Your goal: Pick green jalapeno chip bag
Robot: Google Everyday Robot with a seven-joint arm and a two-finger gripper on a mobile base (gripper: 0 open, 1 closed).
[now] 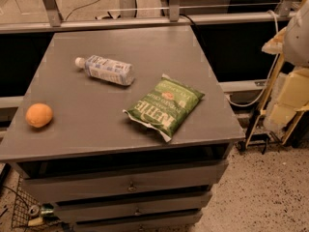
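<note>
The green jalapeno chip bag (165, 107) lies flat on the grey cabinet top (96, 124), right of centre and near the front right corner. It is crinkly green with white "KETTLE" lettering, a small orange-red emblem and white sealed ends. It is turned diagonally, with one end toward the front edge. My gripper is partly in view. A white rounded part of the arm (298, 33) and the gripper's yellow fingers show at the right edge, well clear of the bag.
A clear water bottle (105, 70) lies on its side behind and left of the bag. An orange (39, 115) sits near the left edge. Drawers (130, 182) run below the top. Pale yellow shapes (289, 98) and cables stand at the right.
</note>
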